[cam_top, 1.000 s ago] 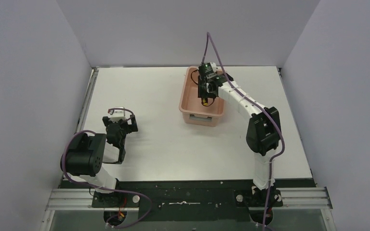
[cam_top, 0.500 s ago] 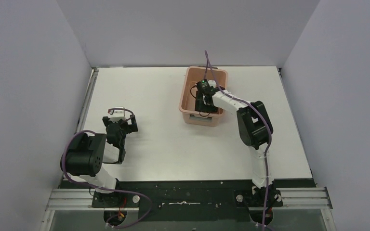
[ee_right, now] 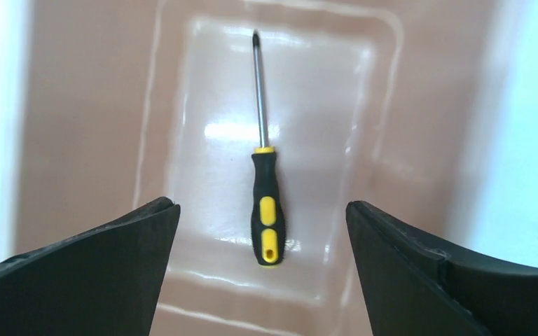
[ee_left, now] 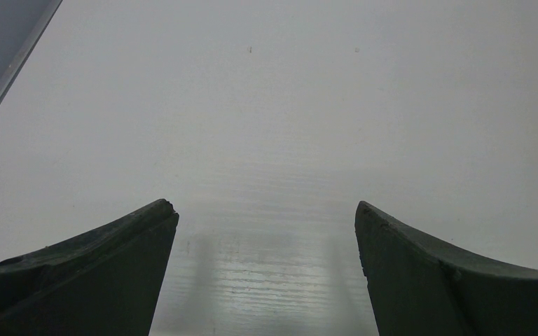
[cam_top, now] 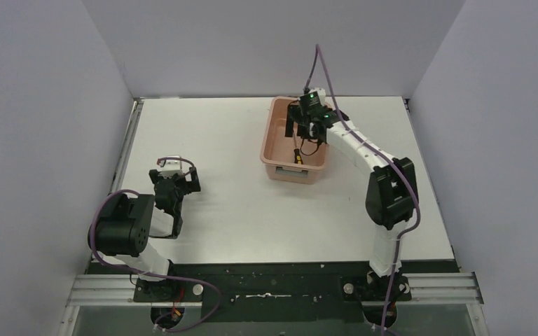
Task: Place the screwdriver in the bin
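**Task status.** The placement step is judged complete. The screwdriver (ee_right: 260,150) lies flat on the floor of the bin (ee_right: 77,105), and nothing touches it. The right fingers (ee_right: 98,266) stand wide apart above the bin and hold nothing. In the right wrist view the screwdriver's handle shows in the gap between them, well below their tips. What is left, as a judgement, is only to take the right arm away from over the bin. No further handling of the tool appears necessary.

**Idle arm.** The left fingers (ee_left: 77,280) are also spread wide with nothing between them. They sit just above bare tabletop (cam_top: 210,140) near the left arm's base, well apart from the bin.

**Container and contents.**
- The bin stands upright on the tabletop at the far side, right of centre.
- Its rim and walls appear undisturbed.
- The screwdriver lies along the bin's long axis, about midway between the long walls.
- In the top view, its yellow and black handle is toward the near short wall and its thin shaft points toward the far one.
- No other item shows in the bin, though the right fingers and the arm cover part of the floor.
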`<state>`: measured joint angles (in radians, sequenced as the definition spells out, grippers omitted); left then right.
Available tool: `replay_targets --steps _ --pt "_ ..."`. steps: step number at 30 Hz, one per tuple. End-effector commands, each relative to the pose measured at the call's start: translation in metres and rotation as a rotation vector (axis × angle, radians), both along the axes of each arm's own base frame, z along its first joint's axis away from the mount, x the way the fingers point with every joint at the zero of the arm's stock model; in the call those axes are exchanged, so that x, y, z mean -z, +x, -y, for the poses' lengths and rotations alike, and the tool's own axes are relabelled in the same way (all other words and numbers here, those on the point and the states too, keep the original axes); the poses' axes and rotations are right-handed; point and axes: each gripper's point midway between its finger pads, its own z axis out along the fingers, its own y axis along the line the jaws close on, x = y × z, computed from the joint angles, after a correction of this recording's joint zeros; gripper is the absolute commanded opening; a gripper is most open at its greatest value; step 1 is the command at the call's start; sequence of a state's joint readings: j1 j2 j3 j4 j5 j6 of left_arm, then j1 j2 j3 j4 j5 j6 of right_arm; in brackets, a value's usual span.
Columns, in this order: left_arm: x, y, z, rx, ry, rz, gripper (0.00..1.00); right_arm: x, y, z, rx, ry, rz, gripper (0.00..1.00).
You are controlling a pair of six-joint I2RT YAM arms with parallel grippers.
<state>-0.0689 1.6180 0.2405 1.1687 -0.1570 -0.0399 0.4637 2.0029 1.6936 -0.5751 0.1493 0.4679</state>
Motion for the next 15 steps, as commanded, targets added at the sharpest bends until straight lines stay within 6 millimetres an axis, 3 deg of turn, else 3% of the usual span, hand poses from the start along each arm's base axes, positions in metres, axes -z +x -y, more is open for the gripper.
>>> replay_targets --steps 1,6,12,15 --pt "-0.017 0.008 -0.001 -0.002 0.003 0.061 0.97 -0.104 0.008 0.045 -0.010 0.016 0.200 0.98" --pt "-0.017 0.008 -0.001 -0.003 0.003 0.062 0.97 -0.110 -0.006 0.115 0.047 -0.090 0.194 1.00" --pt "-0.017 0.008 -0.001 -0.003 0.003 0.061 0.97 -0.091 -0.030 0.208 0.180 -0.175 0.117 1.00" --pt "-0.018 0.008 -0.001 -0.003 0.002 0.063 0.97 -0.089 -0.035 0.241 0.243 -0.195 0.120 1.00"
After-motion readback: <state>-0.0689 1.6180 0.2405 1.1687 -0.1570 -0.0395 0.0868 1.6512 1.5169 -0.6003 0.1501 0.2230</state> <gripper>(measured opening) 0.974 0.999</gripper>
